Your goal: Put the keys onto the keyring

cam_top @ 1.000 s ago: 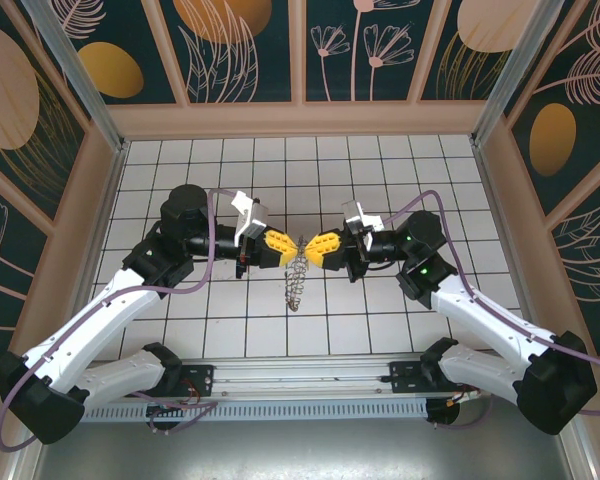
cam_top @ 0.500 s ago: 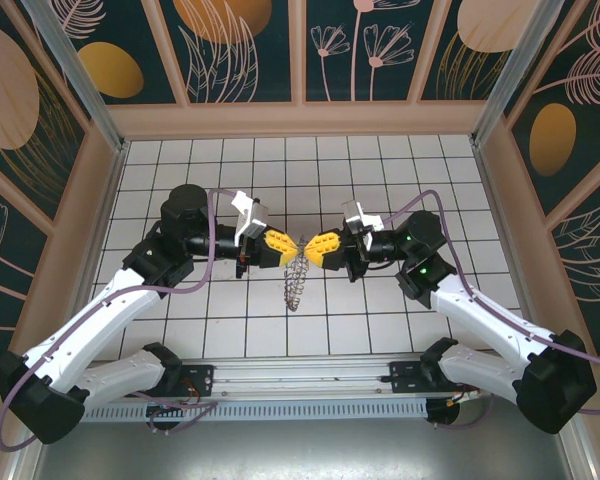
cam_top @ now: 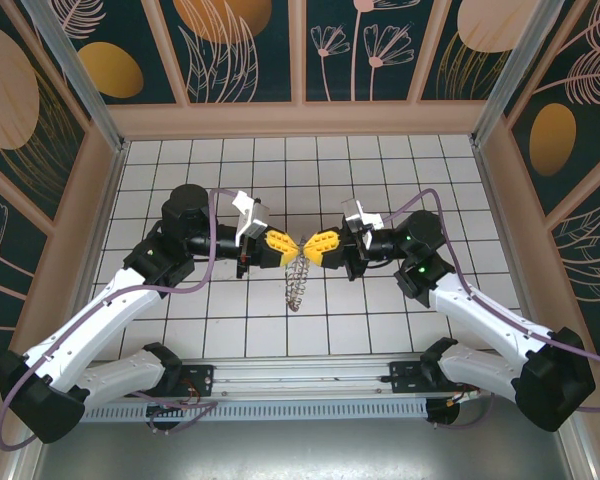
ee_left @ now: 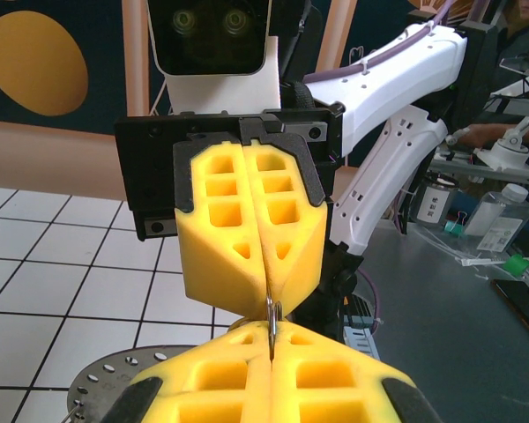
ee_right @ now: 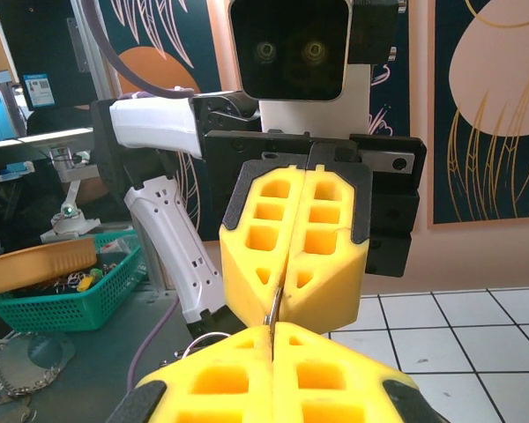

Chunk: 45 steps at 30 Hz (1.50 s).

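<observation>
Above the middle of the tiled floor, my left gripper and right gripper meet tip to tip. Both are shut on the same thin metal edge of the keyring, seen as a sliver between the yellow pads. Its fringe of silvery wire loops hangs below the fingertips. A grey perforated disc shows low on the left in the left wrist view; a wire loop shows in the right wrist view. The small yellow key tag is hidden.
The white tiled floor is boxed in by patterned walls on three sides. Outside the cell stand a green basket and bottles on a bench. The arms' bases sit along the near rail.
The two grippers have stayed where they were. The hanging wire loops are in about the same place as before.
</observation>
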Motion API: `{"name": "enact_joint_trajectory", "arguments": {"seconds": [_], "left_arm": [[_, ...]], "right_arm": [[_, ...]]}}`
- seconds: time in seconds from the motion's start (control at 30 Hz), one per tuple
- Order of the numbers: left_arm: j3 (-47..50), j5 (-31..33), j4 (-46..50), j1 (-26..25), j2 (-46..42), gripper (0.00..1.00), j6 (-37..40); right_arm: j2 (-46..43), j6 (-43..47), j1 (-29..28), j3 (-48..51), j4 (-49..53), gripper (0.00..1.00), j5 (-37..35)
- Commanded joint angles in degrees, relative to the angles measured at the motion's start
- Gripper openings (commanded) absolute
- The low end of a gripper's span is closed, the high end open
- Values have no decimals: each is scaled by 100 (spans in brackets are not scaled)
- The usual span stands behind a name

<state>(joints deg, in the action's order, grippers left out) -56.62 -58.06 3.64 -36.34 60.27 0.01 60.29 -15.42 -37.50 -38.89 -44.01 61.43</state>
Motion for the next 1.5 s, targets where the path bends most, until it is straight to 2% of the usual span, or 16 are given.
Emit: {"name": "enact_joint_trajectory", "arguments": {"seconds": [0.0, 0.4, 1.47], "left_arm": [[-149, 120, -179, 11, 55, 0, 91], [-153, 63, -117, 9, -24, 0, 138], [-166, 19, -127, 12, 15, 0, 174]], "right_arm": [[-34, -51, -82, -232, -381, 0, 124], [-391, 322, 84, -204, 452, 0, 9], [-132, 205, 98, -256, 45, 0, 1]]}}
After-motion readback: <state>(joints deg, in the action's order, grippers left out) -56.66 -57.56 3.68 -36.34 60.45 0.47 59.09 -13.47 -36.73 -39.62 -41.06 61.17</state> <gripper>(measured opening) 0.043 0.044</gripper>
